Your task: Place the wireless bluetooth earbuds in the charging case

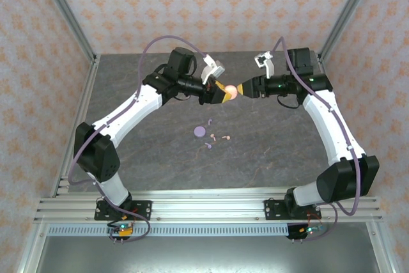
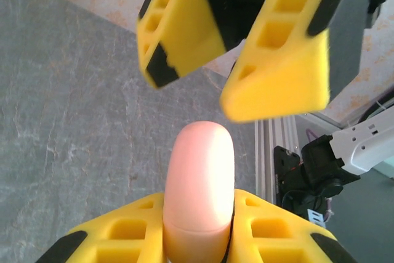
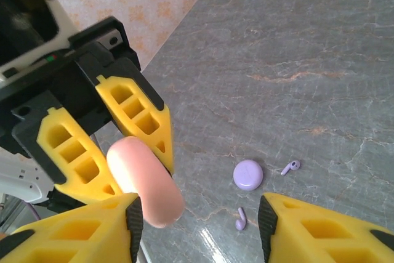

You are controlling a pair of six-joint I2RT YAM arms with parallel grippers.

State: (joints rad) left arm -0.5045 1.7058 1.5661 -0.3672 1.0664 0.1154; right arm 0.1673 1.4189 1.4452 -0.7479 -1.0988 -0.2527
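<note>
Top view: the left hand was clamped tight on the pink case, holding it up off the desk near the back middle. In the left wrist view the pink case stuck out from between that hand's own fingers.

The right hand sat nose to nose with it, spread wide with nothing in it. Its fingers were just past the case's rounded end, and they didn't look like they were touching.

Down on the desk, at roughly 7 o'clock from the hands, sat the lavender case. All four buds were lying loose around it:
- a lavender earbud at its 1 o'clock
- a second lavender earbud at 5 o'clock
- a pink earbud at 3 o'clock
- a second pink earbud also at 3 o'clock
</note>
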